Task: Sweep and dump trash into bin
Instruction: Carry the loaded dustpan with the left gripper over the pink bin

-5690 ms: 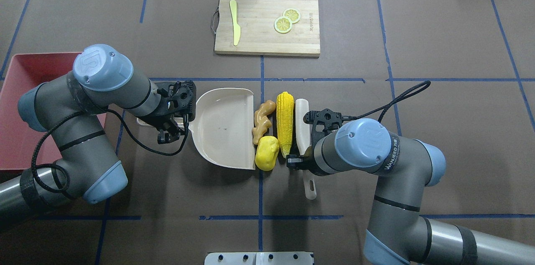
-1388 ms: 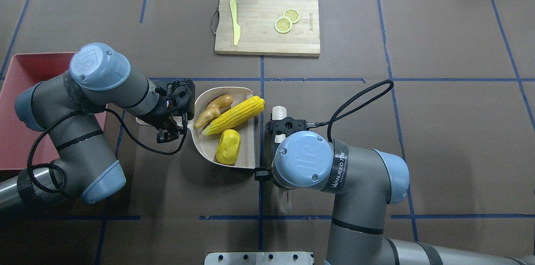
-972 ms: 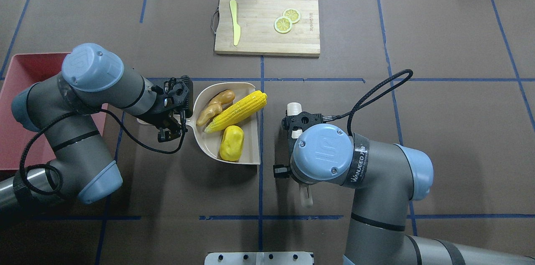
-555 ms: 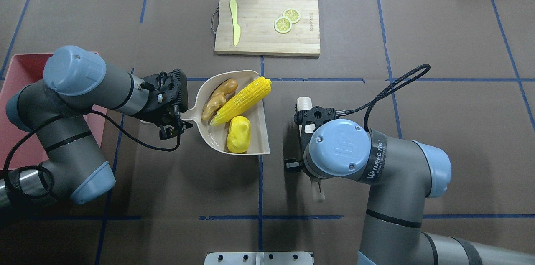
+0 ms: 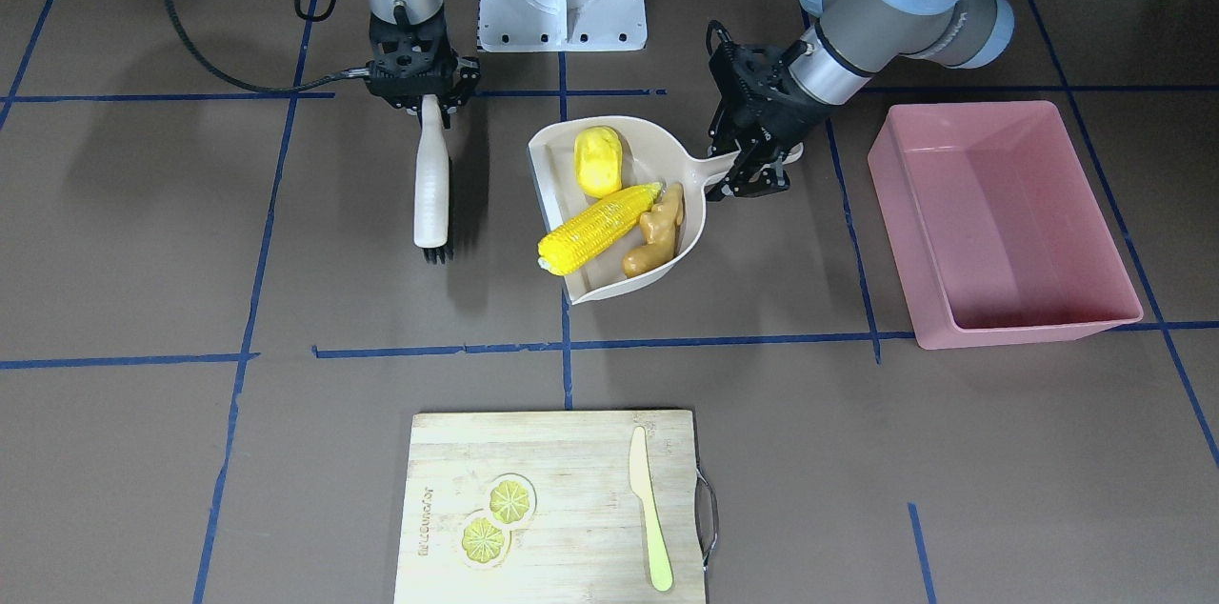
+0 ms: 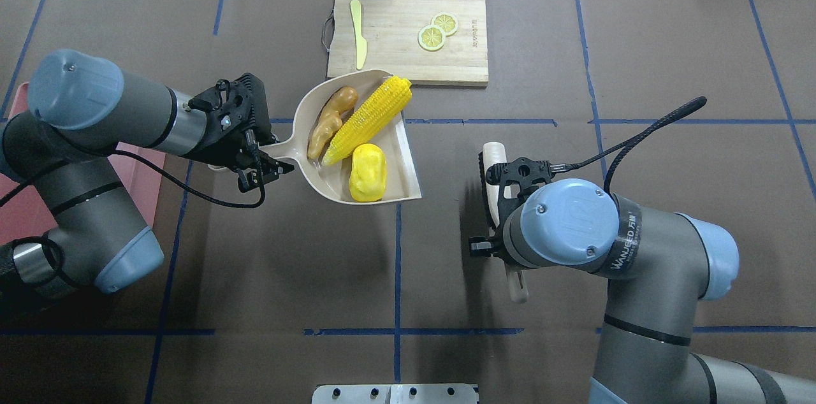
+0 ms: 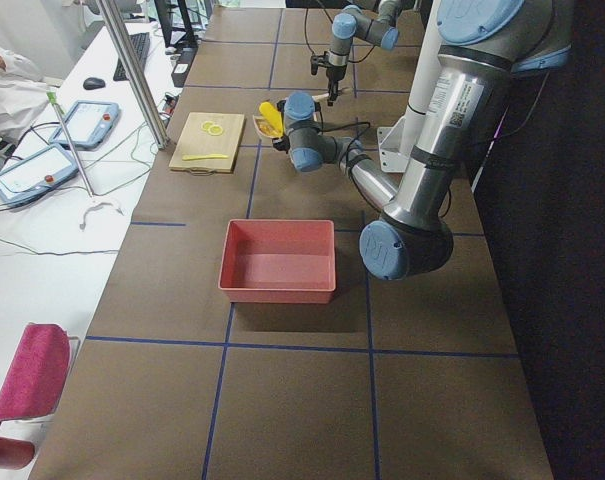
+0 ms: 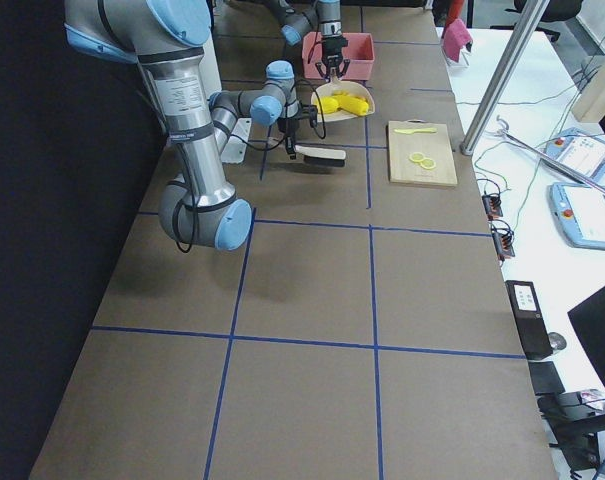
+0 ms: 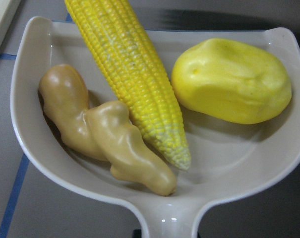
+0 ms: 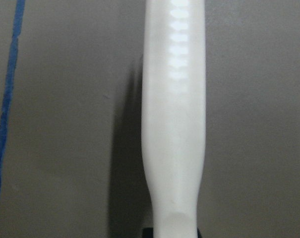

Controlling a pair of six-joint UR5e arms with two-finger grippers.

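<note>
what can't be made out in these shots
- bin: overhead view, mostly behind the left arm and cut by the left edge.
- brush: overhead view, largely under the right arm; right wrist view shows only a white stretch.
- left gripper on the dustpan handle: cut off at the left wrist view's bottom edge.
- cutting board print: too small to read.

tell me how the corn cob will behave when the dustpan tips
The corn cob is round and glossy, so it probably rolls or slides out readily. Its tip overhangs the open edge of the dustpan, so it may leave first.
</note>
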